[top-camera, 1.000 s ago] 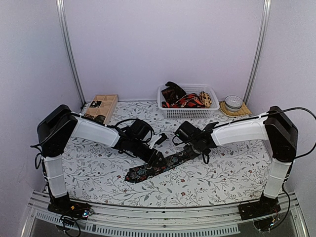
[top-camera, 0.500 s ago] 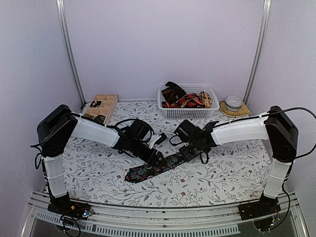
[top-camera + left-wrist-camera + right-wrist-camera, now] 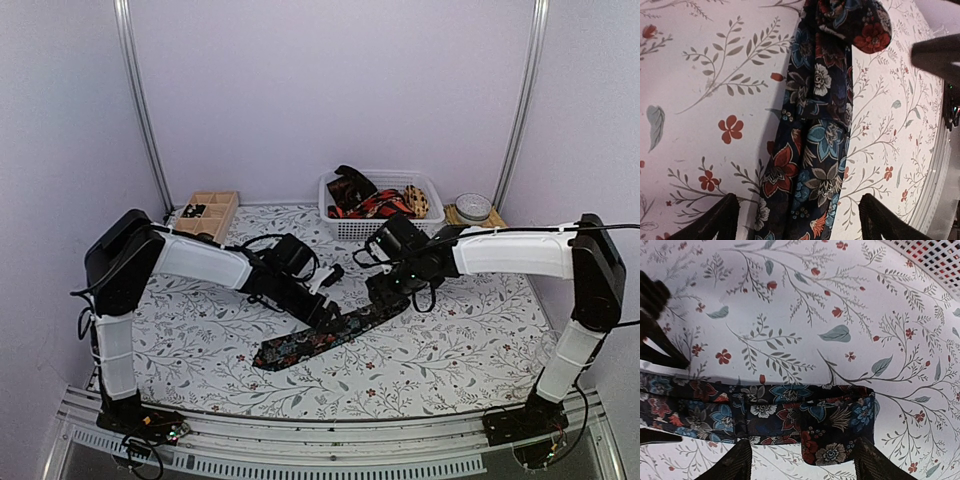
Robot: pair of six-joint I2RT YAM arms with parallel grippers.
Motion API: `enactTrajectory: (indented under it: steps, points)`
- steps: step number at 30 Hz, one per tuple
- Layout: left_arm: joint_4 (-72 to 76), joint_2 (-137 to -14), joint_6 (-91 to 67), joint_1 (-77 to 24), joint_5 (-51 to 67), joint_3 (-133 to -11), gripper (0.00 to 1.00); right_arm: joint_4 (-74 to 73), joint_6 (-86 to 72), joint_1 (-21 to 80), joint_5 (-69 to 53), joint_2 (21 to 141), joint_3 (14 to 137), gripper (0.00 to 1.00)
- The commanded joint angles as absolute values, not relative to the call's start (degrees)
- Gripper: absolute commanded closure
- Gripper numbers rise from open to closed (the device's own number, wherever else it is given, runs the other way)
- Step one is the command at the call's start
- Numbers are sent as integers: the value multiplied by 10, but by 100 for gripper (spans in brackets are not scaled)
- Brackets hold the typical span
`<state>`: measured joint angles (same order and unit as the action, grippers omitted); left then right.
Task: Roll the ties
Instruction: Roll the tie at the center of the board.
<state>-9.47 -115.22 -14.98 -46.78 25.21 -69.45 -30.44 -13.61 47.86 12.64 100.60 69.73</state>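
Pulled up and back toward the far side since a second ago, the right arm (image 3: 510,250) is now seen stretched straighter. Its jaws have been lifted off the right end of the tie (image 3: 330,335) and spread wider than before. The left arm (image 3: 200,262) has been shifted only slightly, and its jaws have been opened further too.

Nothing is gripped at this moment. In the left wrist view the left jaws are held wide, one finger on each side of the tie, with the cloth lying loose between them. In the right wrist view the right jaws are likewise spread, hovering above the tie's folded end.

The tie is laid out in the middle of the worktop (image 3: 480,340), slanting from near left to far right. Only its right end appears to have been doubled over once; the rest is stretched flat. So the rolling of this one is judged to be barely begun: the fold must be taken up again and wound along the whole length.

More ties (image 3: 375,205) are heaped in the basket (image 3: 385,232) at the far side, not yet rolled. Dark shapes can be made out in the tray (image 3: 222,200) at far left, but whether finished rolls are stored there cannot be told.
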Motion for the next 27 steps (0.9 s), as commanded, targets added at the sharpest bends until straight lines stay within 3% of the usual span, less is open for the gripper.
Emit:
enactTrajectory:
  steps: [1, 13, 21, 27]
  points:
    - [-149, -1182, -137, -463, 237, -744, 16, -289, -152, 438, 36, 881, 706, 30]
    - [-217, -1277, -107, -463, 241, -957, 7, -197, -199, 274, -191, 838, 605, 27]
    - [-225, -1336, -97, -463, 281, -1041, 0, -106, -223, 207, -343, 921, 560, 21]
    - [-232, -1370, -80, -468, 291, -1076, 0, -81, -229, 197, -382, 1008, 578, 21]
